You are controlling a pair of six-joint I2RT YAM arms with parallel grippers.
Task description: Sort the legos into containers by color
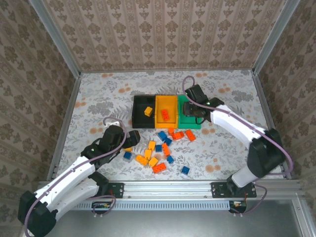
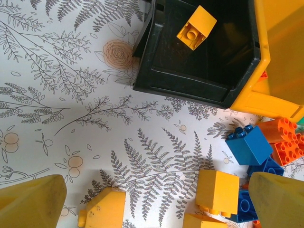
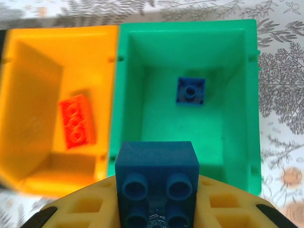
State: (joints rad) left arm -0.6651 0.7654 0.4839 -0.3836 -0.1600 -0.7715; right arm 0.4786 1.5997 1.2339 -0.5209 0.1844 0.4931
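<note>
Operator: Status on the right gripper?

Spotter: Your right gripper [image 1: 194, 109] is closed on a blue brick [image 3: 156, 175], pinched from both sides with its studs facing the wrist camera. It hangs above the near end of the green bin [image 3: 237, 95]. A second blue brick [image 3: 191, 90] lies flat on that bin's floor, toward the far wall.

Operator: Neighbouring bins?

Spotter: Joined to the green one on its left, you have the yellow-orange bin [image 3: 28, 85] with one red-orange brick [image 3: 76, 121] lying in it. Beyond that sits the black bin [image 2: 190, 80], with one yellow brick [image 2: 196, 27] inside.

Operator: Left side?

Spotter: Your left gripper [image 2: 154, 202] is spread wide and holds nothing. Its fingers [image 2: 31, 202] sit well above the surface [image 2: 71, 118], just in front of the black bin's near corner. Between them lies a loose yellow lego [image 2: 217, 192], closer to the right finger and touching neither. Another yellow one [image 2: 102, 209] lies nearer the left finger.

Operator: Rest of the legos?

Spotter: The loose legos [image 1: 158, 148] are scattered on the surface in front of the bins, between your two arms, with yellow, red-orange and blue mixed together. One blue piece [image 1: 185, 170] lies apart from the cluster, toward your right arm's base.
</note>
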